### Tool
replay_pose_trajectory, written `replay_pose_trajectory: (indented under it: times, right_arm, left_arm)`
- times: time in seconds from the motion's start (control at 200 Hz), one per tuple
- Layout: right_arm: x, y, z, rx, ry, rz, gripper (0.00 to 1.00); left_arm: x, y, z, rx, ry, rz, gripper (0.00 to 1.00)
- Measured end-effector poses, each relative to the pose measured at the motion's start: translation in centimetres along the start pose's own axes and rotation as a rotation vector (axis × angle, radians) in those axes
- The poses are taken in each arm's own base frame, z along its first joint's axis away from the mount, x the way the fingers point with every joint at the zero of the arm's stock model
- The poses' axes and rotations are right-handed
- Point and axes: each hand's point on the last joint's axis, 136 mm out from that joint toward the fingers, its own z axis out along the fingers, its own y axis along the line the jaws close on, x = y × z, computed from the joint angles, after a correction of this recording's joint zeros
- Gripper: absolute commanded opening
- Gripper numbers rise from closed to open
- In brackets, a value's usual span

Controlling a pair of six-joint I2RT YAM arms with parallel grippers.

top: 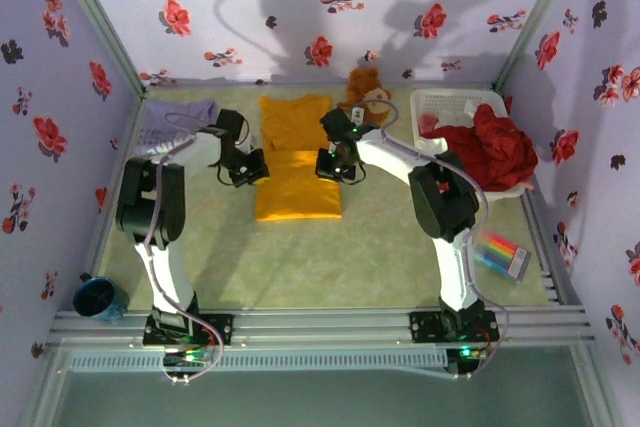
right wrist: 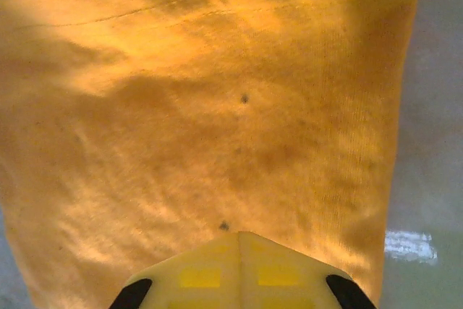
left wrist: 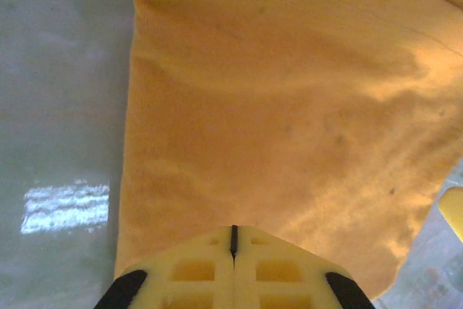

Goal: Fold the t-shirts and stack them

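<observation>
Left gripper (left wrist: pixel 233 240): jaws pressed together, empty, over the left side of the orange-yellow t-shirt (left wrist: pixel 289 121). Right gripper (right wrist: pixel 239 242): jaws likewise closed, over its right side. Shirt spread on the table (top: pixel 330 257) between both arms. Lavender t-shirt (top: pixel 177 119): far-left corner, well apart.

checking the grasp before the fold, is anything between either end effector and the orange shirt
Nothing visible does. The left end effector and right end effector are each shut empty over a side of the orange t-shirt.
</observation>
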Motion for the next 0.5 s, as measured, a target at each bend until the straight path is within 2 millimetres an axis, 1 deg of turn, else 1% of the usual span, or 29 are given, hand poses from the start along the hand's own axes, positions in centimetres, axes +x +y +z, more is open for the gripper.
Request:
replay_pose_trajectory:
  times: [0.075, 0.165, 0.285, 0.39, 0.5]
  right_arm:
    - [0.1, -0.6, 1.0, 0.006, 0.022, 0.013, 0.03]
    - [0.5, -1.0, 1.6, 0.013, 0.046, 0.022, 0.03]
    - [1.6, -1.7, 2.3, 0.01, 0.078, 0.036, 0.02]
    - [2.2, -1.8, 2.1, -0.011, 0.074, 0.035, 0.02]
    - [3.3, -2.1, 2.0, -0.024, 0.077, 0.032, 0.03]
  left_arm:
    - [0.2, 0.6, 1.0, -0.008, 0.021, -0.01, 0.0]
    - [0.7, 1.1, 1.5, -0.012, 0.034, -0.016, 0.0]
    - [1.6, 1.7, 2.2, -0.006, 0.052, -0.023, 0.0]
    - [1.9, 1.7, 2.2, 0.016, 0.039, -0.012, 0.0]
    - [2.8, 1.8, 2.2, 0.038, 0.035, -0.004, 0.0]
